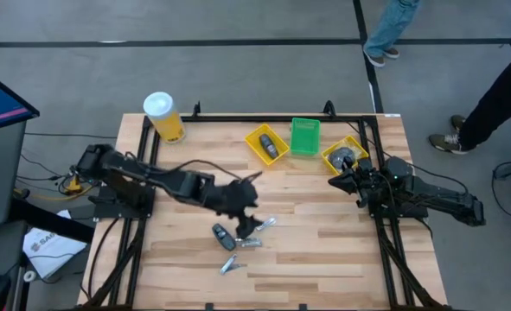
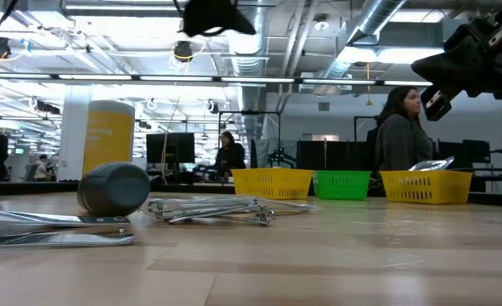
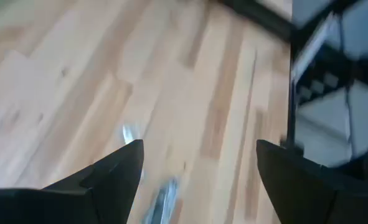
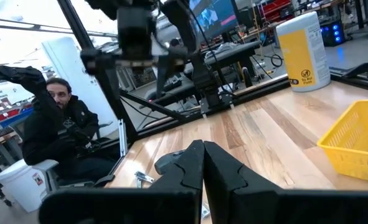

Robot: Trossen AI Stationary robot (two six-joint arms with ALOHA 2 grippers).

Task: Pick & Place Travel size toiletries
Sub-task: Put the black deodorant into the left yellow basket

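- Left gripper [image 1: 248, 226] spread wide, holding nothing, over the table's [image 1: 324, 250] middle
- One dark oblong piece [image 1: 223, 235] and three silver clippers [image 1: 249, 243] lie just beside it
- Right gripper [image 1: 340, 180] pinched shut, empty, beside one of two yellow trays [image 1: 343, 155]

Bright, even overhead light; one wrist view blurred
Ceiling strip lights [image 2: 106, 78] glare in the low view; left wrist view smeared by blur; nearest table [image 2: 318, 272] soft, shadows faint

shiny metal clippers [image 1: 257, 243] on smooth pale wood table [image 1: 324, 250], plastic mesh trays [image 1: 305, 136].
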